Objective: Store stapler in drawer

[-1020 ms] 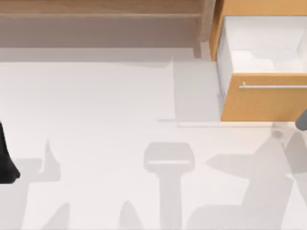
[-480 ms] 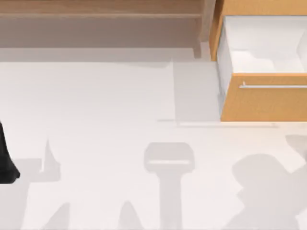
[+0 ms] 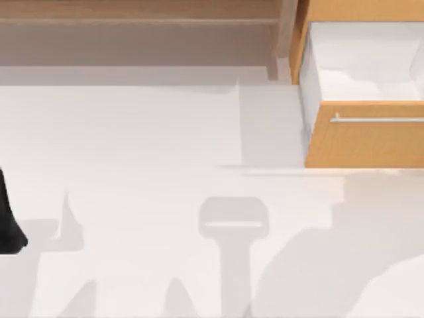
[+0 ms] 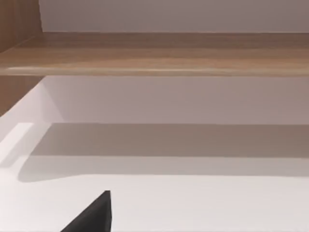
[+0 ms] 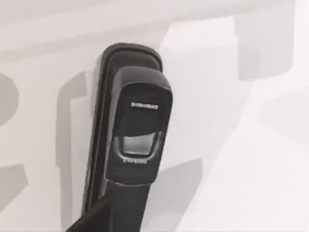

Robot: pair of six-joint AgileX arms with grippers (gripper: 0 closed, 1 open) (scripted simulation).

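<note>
The stapler point(image 5: 137, 125) is black and lies flat on the white table surface, seen close up from above in the right wrist view. The drawer point(image 3: 371, 142) stands pulled open at the table's far right, with an orange-tan front, a silver bar handle point(image 3: 377, 120) and a white inside point(image 3: 358, 59) holding nothing I can see. My left arm point(image 3: 8, 222) is parked at the left edge of the table; one black fingertip point(image 4: 94, 215) shows in the left wrist view.
A brown wooden shelf point(image 3: 132, 33) runs along the far side of the table, left of the drawer, and also appears as a shelf point(image 4: 154, 53) in the left wrist view. Large arm shadows point(image 3: 318, 265) fall over the white tabletop at lower right.
The grey piece of the right arm at the top view's right edge has gone out of frame. Its shadow has spread across the lower right. The left arm has not moved.
</note>
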